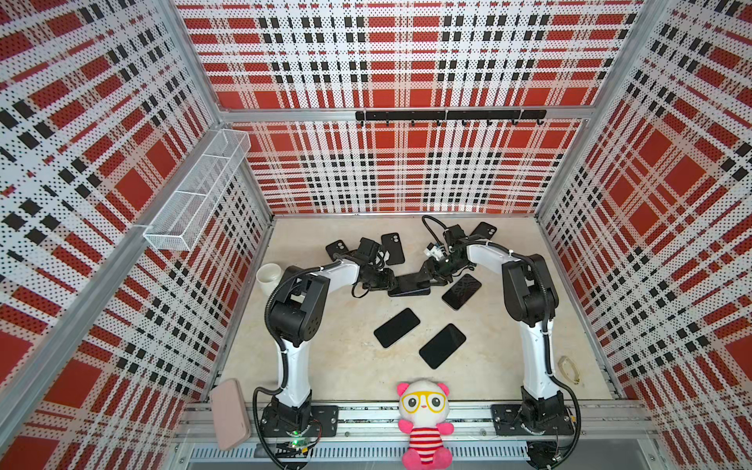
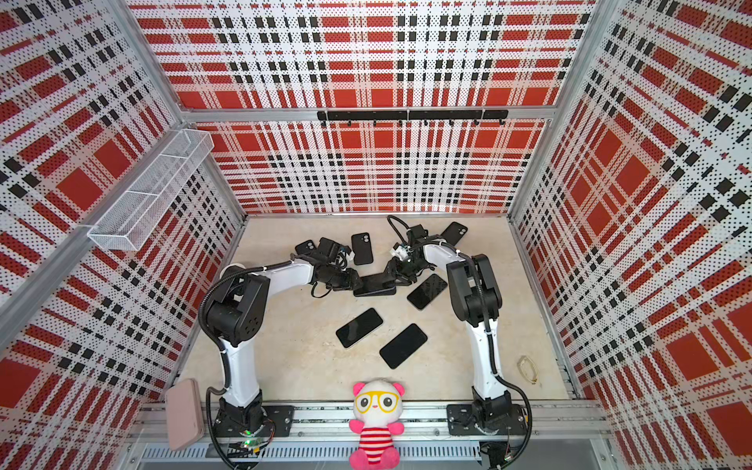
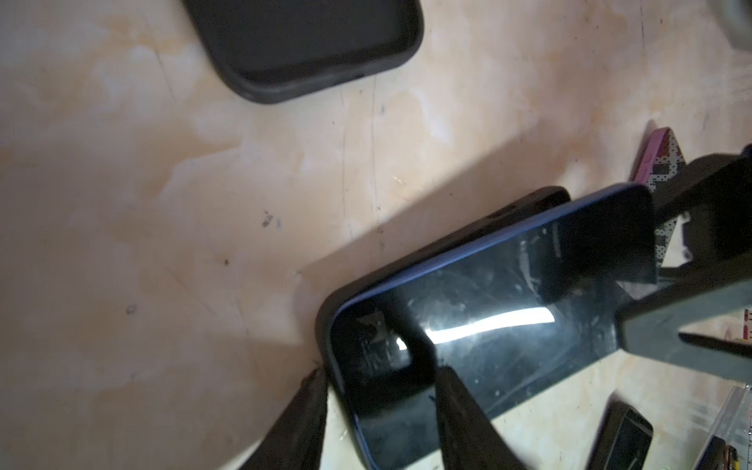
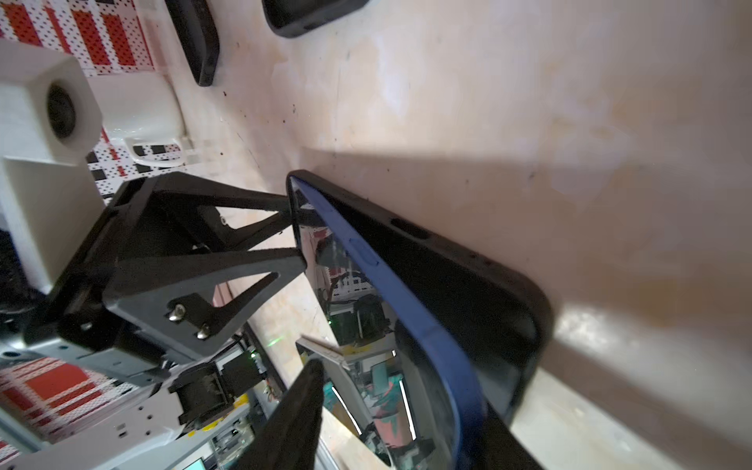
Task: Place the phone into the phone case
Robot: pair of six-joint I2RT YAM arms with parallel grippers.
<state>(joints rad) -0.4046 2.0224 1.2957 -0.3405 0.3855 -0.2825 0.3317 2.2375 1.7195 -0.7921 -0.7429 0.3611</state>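
Beige tabletop, plaid walls. Spare phone and empty case lie nearby. Phone tilted, partly seated in phone case, mid-table. Left gripper parted, tips touching one end; right gripper spread astride the other.

phone tilted in phone case, 3 phones before it

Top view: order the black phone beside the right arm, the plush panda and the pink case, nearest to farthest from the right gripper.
From the right gripper:
1. Glossy black phone, just to its right.
2. Pink-and-white plush panda, front centre.
3. Flat pink case, front left corner.
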